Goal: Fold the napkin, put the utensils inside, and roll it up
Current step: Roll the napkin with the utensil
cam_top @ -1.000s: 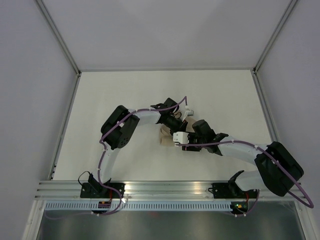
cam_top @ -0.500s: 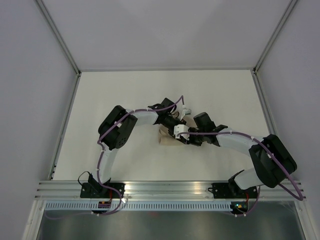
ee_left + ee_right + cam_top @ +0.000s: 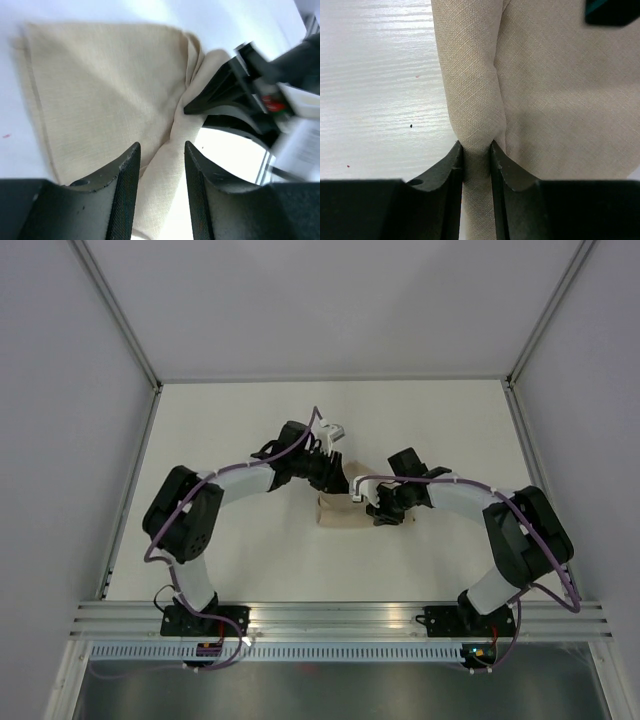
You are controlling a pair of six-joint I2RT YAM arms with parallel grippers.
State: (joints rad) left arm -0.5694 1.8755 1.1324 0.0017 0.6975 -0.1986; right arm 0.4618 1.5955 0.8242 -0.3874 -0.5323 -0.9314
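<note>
Napkin lies at the middle of the table, a tan cloth already folded, with one edge gathered into a raised ridge beside a flat panel. We see no utensils in any view, and we cannot tell whether any are wrapped inside that ridge. The right gripper, on the side of the cloth toward the table's right edge, is clenched on the ridge. Both fingers press in from either side, and the fabric narrows where they bite. The left gripper, on the side toward the table's far edge, is released. Its jaws stand apart and are raised clear above the cloth.

We judge the step in hand to be the roll-up, at a point where one claw holds and the other is free to take a hold. To do it well, we let the right claw hold the ridge firm so that it does not slacken while the left one is off the cloth. We close the left claw on the ridge itself, not on the flat panel, and well along from the right one, so the turn is shared along the length. Then we turn both together toward the flat panel, low over the table. That way the roll comes out tight and straight instead of coning at one end or dragging the whole cloth.
</note>
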